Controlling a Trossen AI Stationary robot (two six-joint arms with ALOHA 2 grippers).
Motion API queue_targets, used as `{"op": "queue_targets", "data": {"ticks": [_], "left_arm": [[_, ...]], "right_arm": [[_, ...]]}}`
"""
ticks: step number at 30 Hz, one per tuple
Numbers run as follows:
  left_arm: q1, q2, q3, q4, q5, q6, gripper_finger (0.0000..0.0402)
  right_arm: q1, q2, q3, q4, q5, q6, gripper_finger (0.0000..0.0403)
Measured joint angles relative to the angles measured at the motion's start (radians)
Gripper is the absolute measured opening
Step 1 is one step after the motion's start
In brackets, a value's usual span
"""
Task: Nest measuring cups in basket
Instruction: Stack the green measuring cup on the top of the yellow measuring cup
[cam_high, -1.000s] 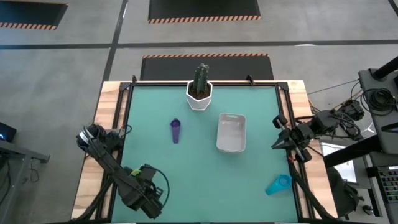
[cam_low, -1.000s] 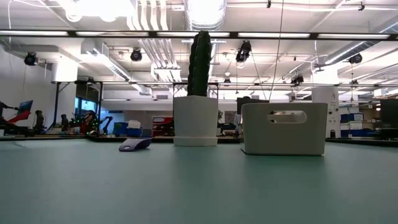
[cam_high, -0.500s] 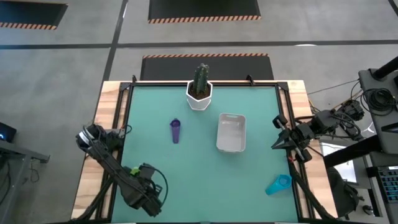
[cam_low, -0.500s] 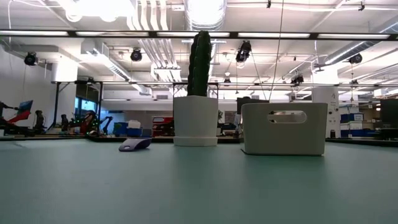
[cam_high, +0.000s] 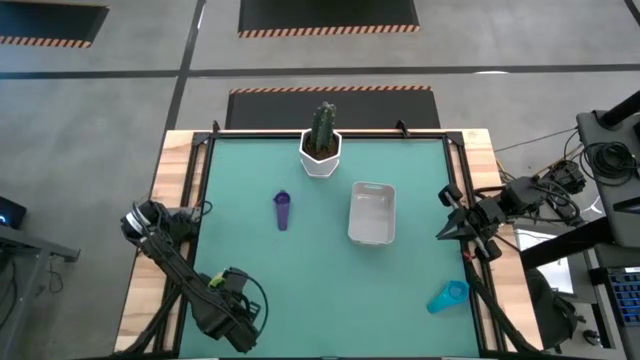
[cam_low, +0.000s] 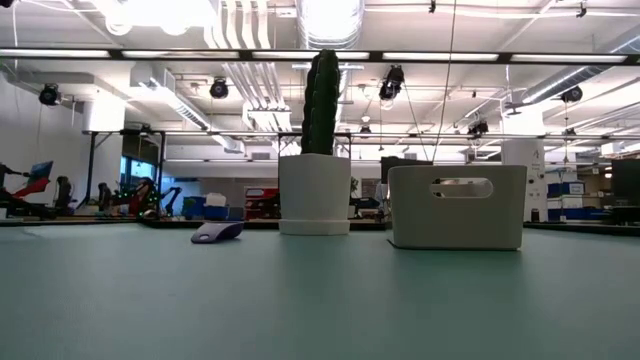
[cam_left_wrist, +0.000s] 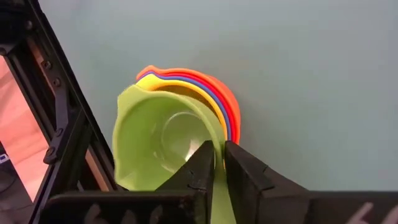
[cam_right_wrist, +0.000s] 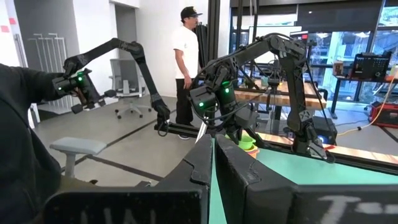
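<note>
While the pale grey-white rectangular plastic basket (cam_high: 372, 214) lay empty, well away from the left gripper (cam_left_wrist: 217, 163), nesting seemed partly done. That pincer was clamped on the handle of a lime-green plastic measuring cup (cam_left_wrist: 163, 144), the innermost of a stack with yellow, blue and orange-red cups under it. The left arm was folded low at the table's near corner, wrist angled down over the stack. A purple cup (cam_high: 282, 210) and a teal cup (cam_high: 447, 296) lay loose. At the right edge, the right gripper (cam_right_wrist: 212, 163) waited, fingers together.
</note>
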Motion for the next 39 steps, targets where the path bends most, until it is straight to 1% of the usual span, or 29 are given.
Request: {"op": "queue_targets", "data": {"ticks": [8, 13, 16, 18, 22, 24, 27, 29, 34, 39], "left_arm": [[0.0, 0.0, 0.0, 0.0, 0.0, 0.002, 0.006], [0.0, 0.0, 0.002, 0.0, 0.001, 0.017, 0.0073], [0.0, 0.001, 0.008, 0.003, 0.001, 0.031, 0.0074], [0.0, 0.001, 0.008, 0.016, 0.01, 0.066, 0.0075], [-0.007, 0.002, 0.008, 0.153, 0.026, 0.215, 0.0075], [-0.009, 0.007, 0.008, 0.235, 0.019, 0.259, 0.0075], [-0.008, 0.031, 0.008, 0.296, 0.006, 0.296, 0.0072], [-0.007, 0.05, 0.008, 0.285, 0.026, 0.313, 0.0066], [-0.009, 0.089, 0.007, 0.24, 0.147, 0.33, 0.0046], [-0.009, 0.096, 0.007, 0.219, 0.184, 0.341, 0.0039]], "right_arm": [[0.0, 0.0, 0.0, 0.0, 0.0, 0.0, 0.0009], [0.0, 0.0, 0.0, 0.0, 0.0, 0.0, 0.0009], [0.0, 0.0, 0.0, 0.0, 0.0, 0.0, 0.0009], [0.0, 0.0, 0.0, 0.0, 0.0, 0.0, 0.0009], [0.0, 0.0, 0.0, 0.0, 0.0, 0.002, 0.0009], [0.0, 0.0, 0.0, 0.0, 0.0, 0.003, 0.0009], [0.0, 0.0, 0.0, 0.0, 0.0, 0.011, 0.0009], [0.0, 0.0, 0.0, 0.0, 0.0, 0.011, 0.0009], [0.0, 0.0, 0.0, -0.001, 0.0, 0.01, 0.0009], [0.0, 0.0, 0.0, 0.0, 0.0, 0.009, 0.0009]]}}
